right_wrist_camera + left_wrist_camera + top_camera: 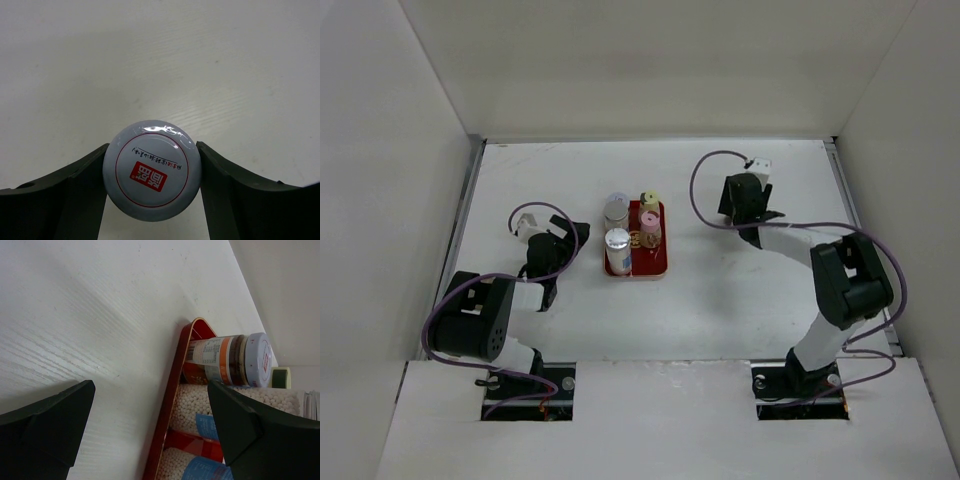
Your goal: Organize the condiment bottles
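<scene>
The left end effector (151,390) is held wide and empty near the left edge of the red tray (656,262). Bare counter (520,180) lies open on its other side. Five condiment bottles (618,243) are seen on the tray. Blue labels and an orange one are shown, their print too small to read. Farther right, well apart from the tray, the right end effector (151,146) is closed around a grey-capped jar (150,175). Its top is marked with a red ring, a red square logo and a line of Chinese characters.

Boxed in by plain pale walls (650,60) at top, left and right; floored with a white bench (720,300); evenly lit.
</scene>
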